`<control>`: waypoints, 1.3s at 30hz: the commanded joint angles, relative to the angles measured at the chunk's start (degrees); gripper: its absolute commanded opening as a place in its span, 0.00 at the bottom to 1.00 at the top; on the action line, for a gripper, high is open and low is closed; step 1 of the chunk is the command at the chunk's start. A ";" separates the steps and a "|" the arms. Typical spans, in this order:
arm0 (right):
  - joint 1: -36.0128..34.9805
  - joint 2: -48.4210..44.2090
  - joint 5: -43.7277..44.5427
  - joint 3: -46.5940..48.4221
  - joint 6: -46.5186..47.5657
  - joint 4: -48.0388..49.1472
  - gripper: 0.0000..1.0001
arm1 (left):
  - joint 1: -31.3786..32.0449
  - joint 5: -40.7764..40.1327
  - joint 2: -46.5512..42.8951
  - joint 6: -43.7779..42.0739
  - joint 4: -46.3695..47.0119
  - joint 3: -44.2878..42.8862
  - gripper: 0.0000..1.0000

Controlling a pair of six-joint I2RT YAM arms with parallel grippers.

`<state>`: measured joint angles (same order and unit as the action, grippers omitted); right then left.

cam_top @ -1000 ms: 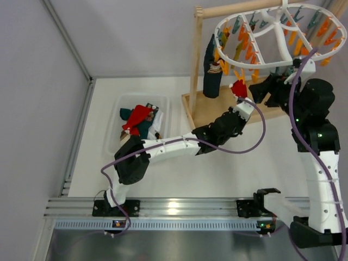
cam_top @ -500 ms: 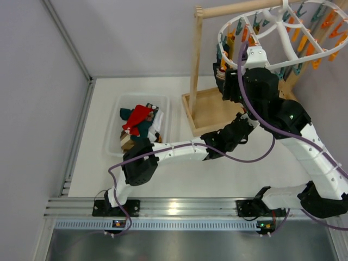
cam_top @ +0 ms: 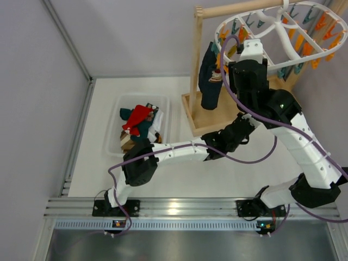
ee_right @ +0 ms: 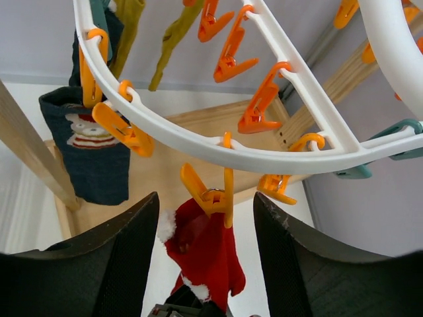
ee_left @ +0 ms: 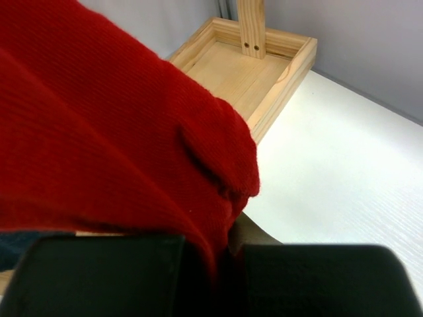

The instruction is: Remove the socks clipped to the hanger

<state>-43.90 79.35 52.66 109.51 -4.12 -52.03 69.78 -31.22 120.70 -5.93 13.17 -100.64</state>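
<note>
Found a clear bin (cam_top: 111,142) at the far left of the white counter (cam_top: 179,185), heaped with loose socks (cam_top: 138,117), red and dark teal among them. Followed the left arm (cam_top: 174,151) rightward across the counter to the near edge of the wooden stand (cam_top: 194,60), its wrist tucked under the right arm. Noted a dark teal sock (cam_top: 210,81) with a Santa figure hanging just right of the stand's post, clipped to the left rim of the hanger (ee_right: 264,157), with mustard-yellow socks (ee_right: 129,20) dangling close by. Caught the left pincer (ee_left: 211,274) pressed together on the lower end of a red sock (ee_right: 208,254), red knit bunched over its black fingers (ee_left: 99,277) and filling the upper left of the left wrist view. Saw that sock's white-trimmed top meeting an orange clothespin (ee_right: 210,191) under the hanger rim; could not tell whether pinned or merely touching. Found the right pincer (ee_right: 205,198) spread wide and holding nothing, aimed up at the rim, the red sock framed between its fingers. Saw more clothespins (ee_right: 262,105), orange and teal, along the rim to the right.
</note>
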 commanded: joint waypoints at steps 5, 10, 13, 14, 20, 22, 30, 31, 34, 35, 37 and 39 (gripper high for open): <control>1.62 -1.31 2.36 -2.81 2.36 1.31 0.54 | 1.24 -1.21 0.23 -1.27 2.56 -2.28 0.00; 2.41 0.45 3.67 -2.81 3.50 3.25 0.51 | 1.76 -1.30 -0.03 -1.45 2.56 -2.63 0.00; 3.47 0.28 4.11 -3.86 3.59 5.35 0.49 | 1.94 -1.38 -0.21 -1.71 2.56 -2.37 0.00; 3.99 -0.07 4.11 -4.30 5.42 6.06 0.49 | 2.03 -1.38 -0.29 -1.63 2.56 -2.19 0.00; 4.35 0.98 3.15 -5.10 6.93 8.09 0.49 | 2.20 -1.47 -0.73 -1.80 2.56 -2.02 0.00; 4.35 1.42 2.54 -5.45 7.11 8.26 0.49 | 2.20 -1.38 -0.82 -1.80 2.56 -2.02 0.00; 5.32 0.98 3.23 -7.29 8.95 12.30 0.41 | 2.38 -1.30 -1.96 -1.45 2.56 -0.79 0.00; 5.40 0.81 3.50 -7.65 9.22 12.83 0.39 | 2.38 -1.47 -2.05 -1.45 2.65 -0.61 0.00; 5.32 -0.25 3.32 -8.79 9.04 14.06 0.27 | 2.38 -1.65 -1.88 -1.62 2.56 -0.61 0.00; 5.40 -0.51 3.24 -9.14 9.04 14.32 0.24 | 2.38 -1.74 -1.88 -1.54 2.56 -0.52 0.00; 5.32 -1.13 2.80 -9.67 8.87 14.76 0.14 | 2.38 -1.74 -1.70 -1.36 2.56 -0.17 0.00; 5.32 -1.83 2.44 -10.11 8.52 15.03 0.13 | 2.29 -1.91 -1.88 -0.75 2.56 0.53 0.00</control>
<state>-39.18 80.23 55.37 99.70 4.45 -40.32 71.75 -32.47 120.70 -7.25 13.28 -100.88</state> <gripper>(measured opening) 0.294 0.022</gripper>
